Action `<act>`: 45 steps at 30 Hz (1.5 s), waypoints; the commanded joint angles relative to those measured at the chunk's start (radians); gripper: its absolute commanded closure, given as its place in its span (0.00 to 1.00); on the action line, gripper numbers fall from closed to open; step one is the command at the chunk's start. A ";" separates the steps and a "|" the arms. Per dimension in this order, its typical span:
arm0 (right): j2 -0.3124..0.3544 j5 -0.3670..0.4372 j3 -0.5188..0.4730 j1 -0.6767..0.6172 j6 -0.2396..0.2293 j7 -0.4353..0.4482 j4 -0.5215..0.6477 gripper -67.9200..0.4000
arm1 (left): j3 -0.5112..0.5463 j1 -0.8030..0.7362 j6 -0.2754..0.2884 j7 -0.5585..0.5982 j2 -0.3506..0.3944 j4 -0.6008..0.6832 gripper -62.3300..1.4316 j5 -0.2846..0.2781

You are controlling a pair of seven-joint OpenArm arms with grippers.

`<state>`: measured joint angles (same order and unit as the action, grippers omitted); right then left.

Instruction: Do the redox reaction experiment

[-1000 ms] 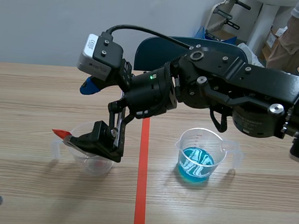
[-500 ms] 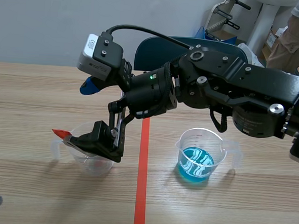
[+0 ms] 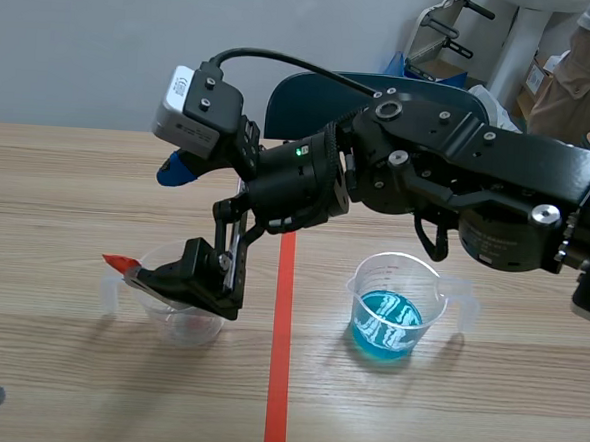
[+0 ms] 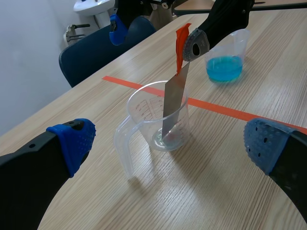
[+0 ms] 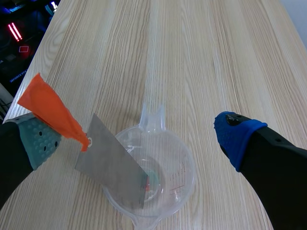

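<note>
Right tool [image 5: 135, 139]: held apart over the clear measuring cup [image 5: 184, 165].
Metal strip [image 5: 112, 165]: leaned in that cup, orange tag [image 5: 50, 112] just beside the grey-green pad [image 5: 41, 143].
Blue-liquid cup [image 3: 389, 317]: placed well apart, across the tape [image 3: 278, 380].

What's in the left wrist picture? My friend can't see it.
A grey metal sheet with an orange tag stands in a clear measuring cup, its top by one pad of the open right gripper. A cup of blue liquid sits beyond the orange tape line. The left gripper is open in front.
</note>
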<state>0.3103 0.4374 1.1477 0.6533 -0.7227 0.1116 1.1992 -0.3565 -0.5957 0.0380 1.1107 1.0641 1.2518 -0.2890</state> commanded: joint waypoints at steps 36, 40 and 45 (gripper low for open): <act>0.435 0.117 -0.455 -0.544 0.184 0.059 0.531 0.00 | 0.011 -0.009 -0.029 -0.007 0.050 0.017 0.00 -0.015; 0.446 0.116 -0.634 -0.717 0.215 0.061 0.566 0.00 | 0.024 -0.046 -0.057 -0.004 0.096 0.030 0.00 -0.064; 0.437 0.116 -0.860 -0.919 0.233 0.103 0.593 0.00 | 0.098 -0.109 -0.082 -0.021 0.117 0.063 0.00 -0.146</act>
<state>0.7532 0.5400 0.2909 -0.2729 -0.4923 0.1986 1.7706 -0.2787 -0.6975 -0.0444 1.0779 1.1843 1.2930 -0.4271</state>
